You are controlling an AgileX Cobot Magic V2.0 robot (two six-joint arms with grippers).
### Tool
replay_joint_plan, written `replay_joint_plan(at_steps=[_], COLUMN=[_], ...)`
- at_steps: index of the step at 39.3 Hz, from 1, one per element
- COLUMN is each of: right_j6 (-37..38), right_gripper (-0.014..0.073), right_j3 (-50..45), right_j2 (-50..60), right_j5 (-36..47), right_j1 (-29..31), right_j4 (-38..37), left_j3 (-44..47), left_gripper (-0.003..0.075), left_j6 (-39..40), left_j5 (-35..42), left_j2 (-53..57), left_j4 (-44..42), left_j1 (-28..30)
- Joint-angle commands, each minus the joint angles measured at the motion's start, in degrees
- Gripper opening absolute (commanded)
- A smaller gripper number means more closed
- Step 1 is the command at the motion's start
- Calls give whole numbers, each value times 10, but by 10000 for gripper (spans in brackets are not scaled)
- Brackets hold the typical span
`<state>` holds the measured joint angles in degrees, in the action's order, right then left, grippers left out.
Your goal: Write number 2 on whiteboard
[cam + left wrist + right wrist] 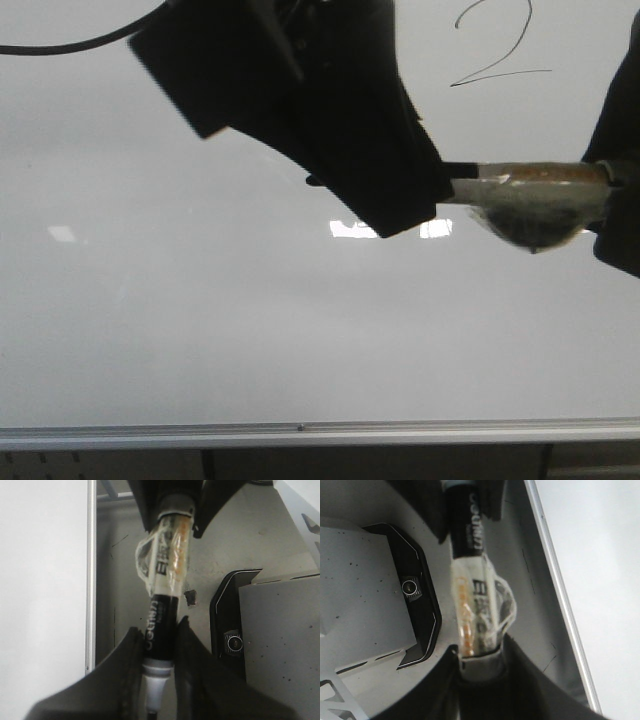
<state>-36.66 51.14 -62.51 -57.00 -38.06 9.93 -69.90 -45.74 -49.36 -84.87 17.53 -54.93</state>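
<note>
**Marker held at both ends, level with the whiteboard**

While the marker (pixel 520 185) is held horizontally between the 2 arms, its writing end is clamped by the left gripper (pixel 159 667) and its taped tail by the right gripper (pixel 480 667). The number 2 (pixel 497 45) is found on the whiteboard (pixel 200 320), above the marker and nearer the right arm. The glossy board below is unmarked down to its aluminium rail (pixel 320 432).

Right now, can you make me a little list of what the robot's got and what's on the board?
board: whiteboard, silver rail along its bottom
writing: number 2, black, near the top right
pen: marker, held level, wrapped in clear tape
left pincer: shut on the marker's dark end
right pincer: shut on the marker's taped end
</note>
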Motion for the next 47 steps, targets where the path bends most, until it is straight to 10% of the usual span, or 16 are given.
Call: replay_joint_plan(at_steps=[1, 8, 17, 31, 47], right_j6=[5, 6, 48, 83, 83], right_gripper=[400, 629, 646, 646, 646], right_j3=[16, 16, 16, 15, 15], right_j2=[19, 59, 120, 156, 156], right_j5=[17, 3, -11, -3, 14], right_j1=[2, 30, 121, 217, 217], right_j4=[9, 4, -18, -14, -9], left_j3=[-19, -21, -22, -16, 113], left_gripper=[8, 8, 10, 11, 11], left_j6=[9, 10, 52, 226, 287], left_j5=[28, 25, 16, 41, 302], left_j2=[16, 20, 72, 194, 141], left_j4=[12, -1, -31, -115, 3], left_j1=[-4, -3, 45, 305, 540])
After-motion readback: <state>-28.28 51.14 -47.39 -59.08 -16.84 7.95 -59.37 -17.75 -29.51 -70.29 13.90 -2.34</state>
